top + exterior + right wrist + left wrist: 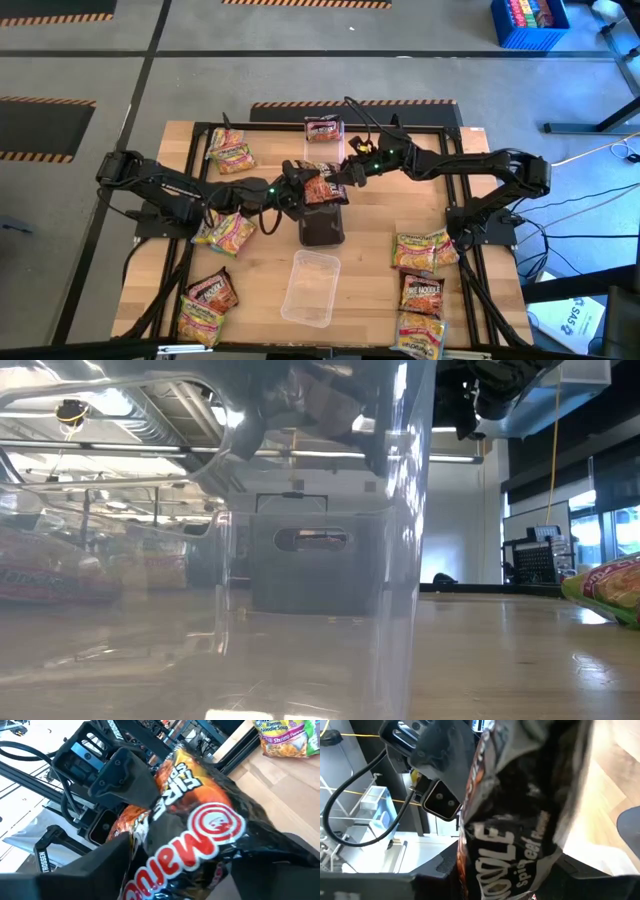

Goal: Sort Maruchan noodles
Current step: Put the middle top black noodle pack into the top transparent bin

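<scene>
A dark brown-red noodle packet (322, 185) hangs in the air over a dark grey box (322, 228) at the table's middle. My left gripper (300, 187) reaches in from the left and is shut on it. My right gripper (343, 172) comes in from the right, open, with the packet's other end (200, 835) between its fingers. Other noodle packets lie flat on the table: green-and-orange ones at the left (225, 232) and far left (230, 150), and a dark one at the far side (324, 128). My left gripper pinches the packet's left end (490, 870) between its two fingers, which come in level from the table's left. The packet is crumpled and hangs clear of the box and table. My right gripper has the packet's right end (165, 870) between its open fingers; I cannot tell whether they touch it.
A clear plastic tray (310, 285) lies near the front edge, close before the low camera (400, 540). More packets lie at the near left (208, 295) and near right (420, 293). A black frame (455, 170) borders the table. A blue crate (530, 22) stands on the floor beyond.
</scene>
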Motion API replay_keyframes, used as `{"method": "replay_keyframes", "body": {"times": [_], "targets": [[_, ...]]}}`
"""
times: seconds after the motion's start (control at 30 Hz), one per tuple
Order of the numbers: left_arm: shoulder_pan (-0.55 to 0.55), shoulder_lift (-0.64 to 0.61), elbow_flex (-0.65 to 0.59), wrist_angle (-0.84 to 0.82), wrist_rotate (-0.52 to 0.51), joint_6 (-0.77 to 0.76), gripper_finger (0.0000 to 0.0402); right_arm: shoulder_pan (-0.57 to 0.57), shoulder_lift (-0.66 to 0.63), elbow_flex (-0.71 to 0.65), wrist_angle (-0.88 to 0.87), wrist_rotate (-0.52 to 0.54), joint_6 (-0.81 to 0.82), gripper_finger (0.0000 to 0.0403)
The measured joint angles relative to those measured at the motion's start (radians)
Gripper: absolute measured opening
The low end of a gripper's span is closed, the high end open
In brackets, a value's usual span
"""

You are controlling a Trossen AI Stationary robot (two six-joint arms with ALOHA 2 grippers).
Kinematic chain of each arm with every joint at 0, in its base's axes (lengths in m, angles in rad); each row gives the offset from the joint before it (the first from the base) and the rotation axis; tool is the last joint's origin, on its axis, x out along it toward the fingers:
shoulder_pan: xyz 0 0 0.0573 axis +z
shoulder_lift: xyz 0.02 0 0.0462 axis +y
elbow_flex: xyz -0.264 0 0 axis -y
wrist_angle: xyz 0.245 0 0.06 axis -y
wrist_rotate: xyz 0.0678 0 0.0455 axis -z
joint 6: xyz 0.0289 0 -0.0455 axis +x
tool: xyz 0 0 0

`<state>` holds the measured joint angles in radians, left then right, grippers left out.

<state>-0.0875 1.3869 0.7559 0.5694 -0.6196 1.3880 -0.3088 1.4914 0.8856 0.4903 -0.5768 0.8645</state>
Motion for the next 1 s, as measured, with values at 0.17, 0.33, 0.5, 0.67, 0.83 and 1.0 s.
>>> {"method": "replay_keyframes", "body": {"times": [0.17, 0.33, 0.5, 0.67, 0.83, 1.0], "targets": [[0.0, 0.0, 0.0, 0.013, -0.002, -0.032, 0.0169, 0.0, 0.0, 0.0, 0.01, 0.005, 0.003, 0.021], [-0.028, 0.001, 0.0, 0.009, -0.065, -0.065, 0.0169, 0.002, 0.0, 0.0, 0.01, 0.008, 0.006, 0.0184], [-0.068, -0.004, 0.0, 0.01, -0.165, -0.055, 0.0169, -0.005, 0.0, 0.0, 0.034, 0.008, -0.002, 0.0183], [-0.106, -0.008, 0.0, 0.008, -0.287, 0.006, 0.0169, -0.028, -0.001, 0.0, 0.041, -0.019, -0.001, 0.0172], [-0.114, -0.008, 0.0, 0.008, -0.306, 0.031, 0.0169, -0.024, -0.005, 0.0, 0.047, -0.036, 0.009, 0.0154], [-0.088, -0.009, 0.0, 0.007, -0.234, 0.029, 0.0169, -0.003, -0.002, 0.0, 0.043, -0.028, 0.063, 0.0154]]}}
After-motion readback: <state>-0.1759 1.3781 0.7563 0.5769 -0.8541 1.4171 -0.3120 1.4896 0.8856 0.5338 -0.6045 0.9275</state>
